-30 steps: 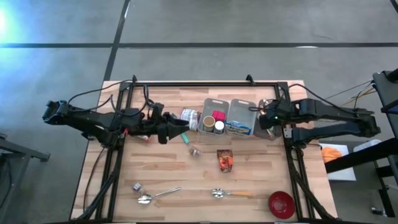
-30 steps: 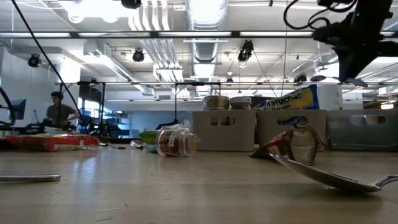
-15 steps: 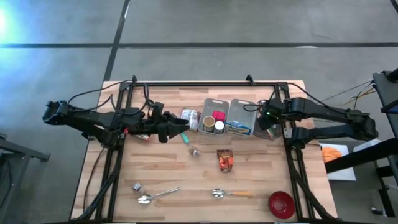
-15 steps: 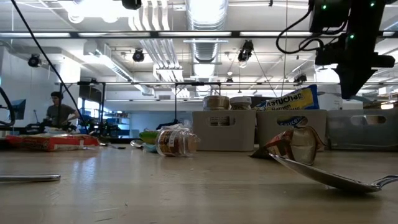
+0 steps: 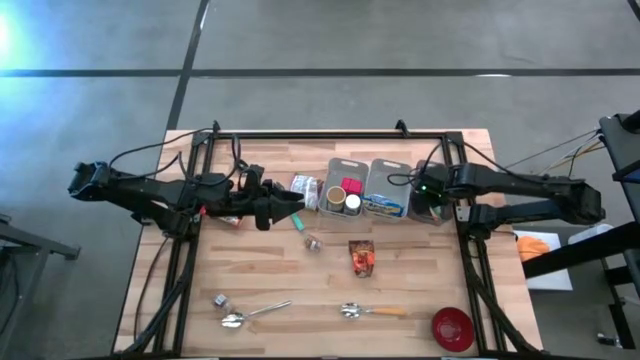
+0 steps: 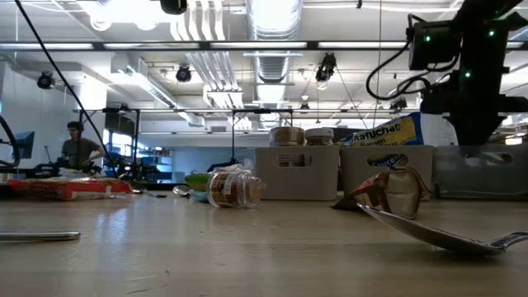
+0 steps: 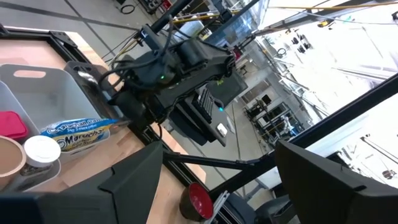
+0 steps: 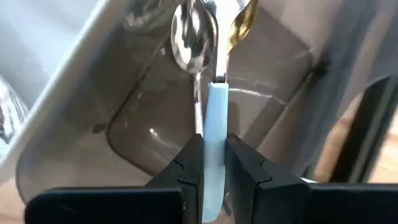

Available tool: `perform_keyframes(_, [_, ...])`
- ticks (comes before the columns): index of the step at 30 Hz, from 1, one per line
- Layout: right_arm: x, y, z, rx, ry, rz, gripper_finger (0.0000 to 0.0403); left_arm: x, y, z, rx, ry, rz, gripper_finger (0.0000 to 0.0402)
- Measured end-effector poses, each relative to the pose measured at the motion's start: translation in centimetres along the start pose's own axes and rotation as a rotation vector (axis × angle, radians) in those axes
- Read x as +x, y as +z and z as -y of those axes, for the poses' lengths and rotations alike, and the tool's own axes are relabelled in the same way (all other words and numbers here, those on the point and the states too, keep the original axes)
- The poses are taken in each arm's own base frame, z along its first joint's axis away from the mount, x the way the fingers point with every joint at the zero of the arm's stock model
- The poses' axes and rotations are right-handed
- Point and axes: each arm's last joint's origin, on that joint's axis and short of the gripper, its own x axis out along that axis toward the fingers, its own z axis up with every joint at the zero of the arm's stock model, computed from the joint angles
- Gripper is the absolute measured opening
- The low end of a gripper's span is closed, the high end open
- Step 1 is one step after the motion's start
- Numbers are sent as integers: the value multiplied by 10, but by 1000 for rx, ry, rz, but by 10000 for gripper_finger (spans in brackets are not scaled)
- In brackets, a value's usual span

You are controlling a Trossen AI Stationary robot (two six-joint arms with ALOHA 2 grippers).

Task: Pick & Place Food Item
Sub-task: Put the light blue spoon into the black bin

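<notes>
Two dark arms are showing in the high view: the right gripper [image 5: 432, 197] is hanging at right centre over a grey plastic bin [image 5: 440, 215], just beside the yellow-and-blue noodle packet [image 5: 384, 206]; the left gripper [image 5: 298, 212] is pointing level, jaws wide and empty. In the right wrist view, its fingers [image 8: 186, 168] are pinching a light-blue-handled metal spoon [image 8: 214, 134], bowl down inside the bin.

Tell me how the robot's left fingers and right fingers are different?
The left fingers stand wide open and hold nothing; the right fingers are shut on a light-blue handle. The left fingers point level over the table; the right fingers point down into a grey bin. Both pairs are dark.
</notes>
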Motion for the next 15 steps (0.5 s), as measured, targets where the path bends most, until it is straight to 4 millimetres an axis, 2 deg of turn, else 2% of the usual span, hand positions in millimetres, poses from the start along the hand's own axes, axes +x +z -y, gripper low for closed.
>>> perform_keyframes(15, [32,-10,-1,15,40,-18,34,1,3,-3,-3,11,10,315])
